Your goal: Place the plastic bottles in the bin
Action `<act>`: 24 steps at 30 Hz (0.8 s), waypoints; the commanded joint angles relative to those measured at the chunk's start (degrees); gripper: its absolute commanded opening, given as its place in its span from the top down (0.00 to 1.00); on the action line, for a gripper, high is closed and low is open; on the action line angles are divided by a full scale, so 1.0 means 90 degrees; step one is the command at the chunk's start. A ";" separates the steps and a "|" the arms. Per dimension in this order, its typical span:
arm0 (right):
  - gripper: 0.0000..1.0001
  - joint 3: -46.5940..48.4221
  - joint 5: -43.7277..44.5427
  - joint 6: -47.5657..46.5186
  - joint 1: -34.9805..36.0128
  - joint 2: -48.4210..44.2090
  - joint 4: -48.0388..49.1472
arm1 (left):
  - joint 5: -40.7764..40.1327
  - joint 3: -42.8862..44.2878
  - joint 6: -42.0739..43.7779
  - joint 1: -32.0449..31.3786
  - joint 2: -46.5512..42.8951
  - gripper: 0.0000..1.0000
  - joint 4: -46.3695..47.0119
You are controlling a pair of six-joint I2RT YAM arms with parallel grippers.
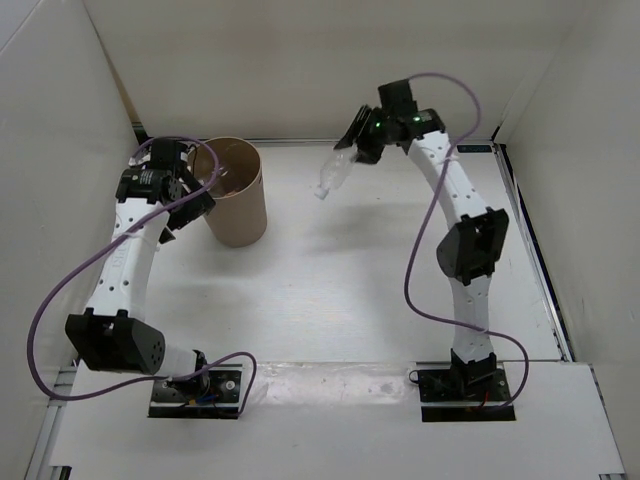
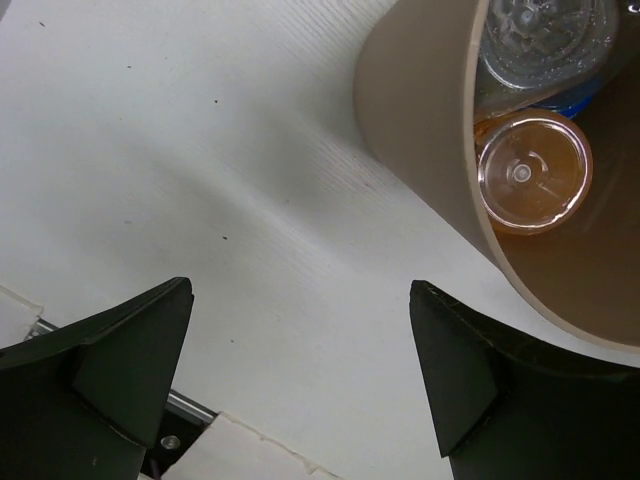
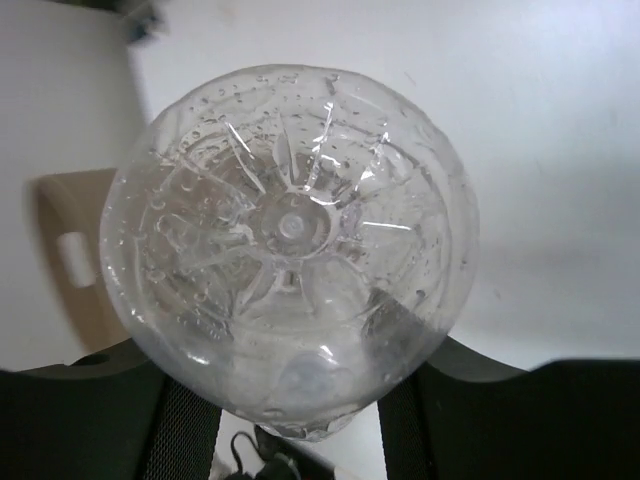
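Note:
My right gripper (image 1: 358,142) is shut on a plain clear bottle (image 1: 335,172) and holds it tilted in the air at the back, right of the bin (image 1: 232,192). In the right wrist view the bottle's ribbed base (image 3: 290,240) fills the picture between my fingers (image 3: 300,400). My left gripper (image 1: 190,205) is open and empty beside the bin's left wall (image 2: 420,120). Inside the bin lie a short orange bottle (image 2: 532,170) and a clear bottle with a blue label (image 2: 545,40). The fourth bottle is not in view.
White walls close in the table (image 1: 350,290) at the back and on both sides. The bin stands at the back left and also shows at the left in the right wrist view (image 3: 75,260). Purple cables loop beside both arms.

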 commanded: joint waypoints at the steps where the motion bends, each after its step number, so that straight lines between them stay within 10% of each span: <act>1: 1.00 0.0549 -0.0170 -0.1075 0.0100 -0.0613 0.0854 | -0.0187 -0.0292 -0.0276 0.0057 -0.0480 0.00 0.0456; 10: 1.00 0.0853 -0.2821 -0.3178 0.0110 -0.0467 0.4958 | -0.0265 -0.0985 -0.0374 0.0077 -0.0929 0.00 0.0574; 24: 1.00 0.1576 -0.3246 -0.4320 0.1389 0.0256 0.5846 | -0.0129 -0.1074 -0.0072 0.0135 -0.1066 0.00 0.0134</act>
